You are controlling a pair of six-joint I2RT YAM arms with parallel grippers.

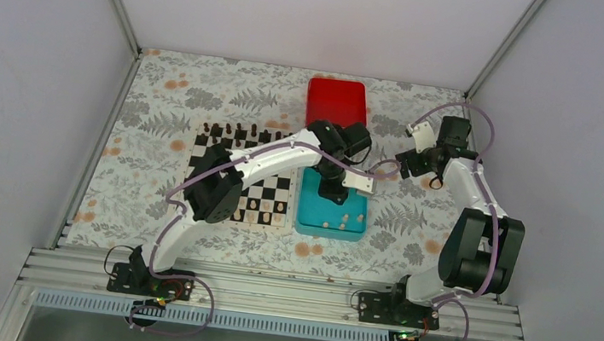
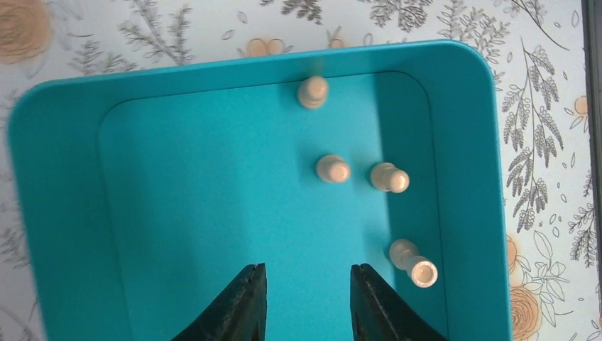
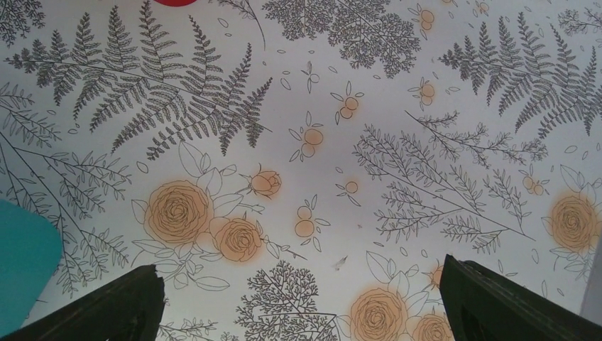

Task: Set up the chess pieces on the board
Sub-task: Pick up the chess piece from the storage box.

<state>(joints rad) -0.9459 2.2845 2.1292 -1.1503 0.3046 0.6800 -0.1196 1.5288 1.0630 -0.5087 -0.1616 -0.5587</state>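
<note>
The chequered board [image 1: 273,186] lies left of centre, partly under my left arm. Cream chess pieces [image 1: 265,207] stand on its near rows. Dark chessmen [image 1: 238,132] line its far edge. Several more cream pieces [image 1: 344,220] are in the teal tray [image 1: 310,223]. In the left wrist view they stand at the tray's right side: one at the far wall [image 2: 312,92], two in the middle [image 2: 332,169], and one just right of my fingers. My left gripper [image 2: 307,268] is open and empty over the tray floor [image 2: 199,199]. My right gripper [image 3: 302,266] is wide open and empty over the cloth.
A red box [image 1: 336,101] stands behind the teal tray. The floral cloth [image 3: 319,142] covers the table. My right gripper [image 1: 409,162] hangs right of the tray, whose corner [image 3: 21,263] shows in the right wrist view. Grey walls enclose three sides.
</note>
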